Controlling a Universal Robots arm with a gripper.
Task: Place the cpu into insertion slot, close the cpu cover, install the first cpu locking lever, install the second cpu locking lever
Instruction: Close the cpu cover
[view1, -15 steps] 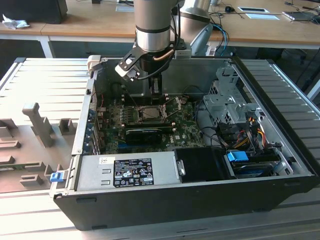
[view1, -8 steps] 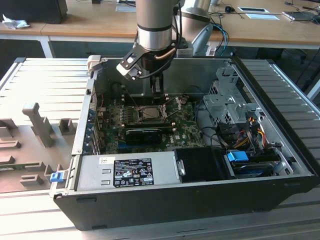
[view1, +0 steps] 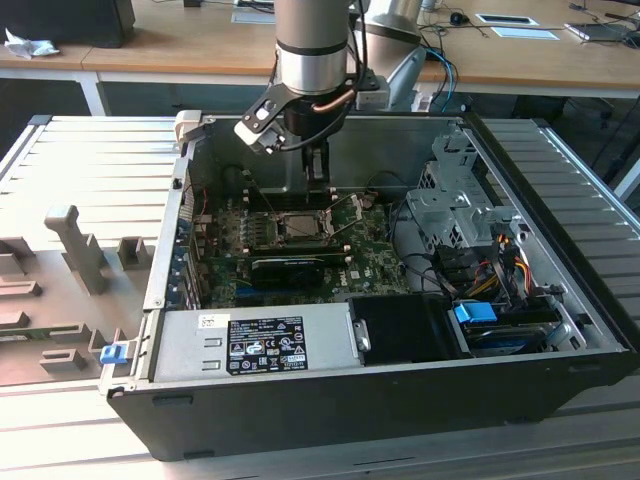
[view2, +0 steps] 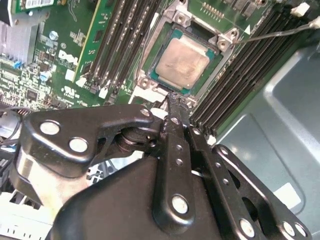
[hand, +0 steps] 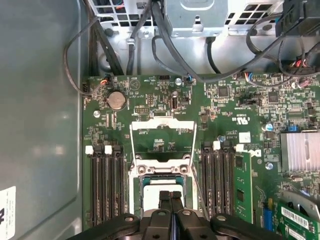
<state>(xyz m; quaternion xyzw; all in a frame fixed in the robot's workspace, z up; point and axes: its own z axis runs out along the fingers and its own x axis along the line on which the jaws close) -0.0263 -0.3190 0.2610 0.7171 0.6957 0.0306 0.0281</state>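
Inside the open computer case (view1: 300, 400), the gripper (view2: 176, 102), fingers (view2: 173, 125) pressed together on nothing, hangs directly above the cpu (view2: 182, 62), which lies flat in the insertion slot (view2: 144, 82) toward the far wall.

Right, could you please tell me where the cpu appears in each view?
Exterior view: the cpu lies mid-board, close under the gripper.
Second wrist view: the cpu sits just past the gripper's tip.
First wrist view: the cpu is partly hidden behind the gripper.
Shared landmark: the shut gripper.
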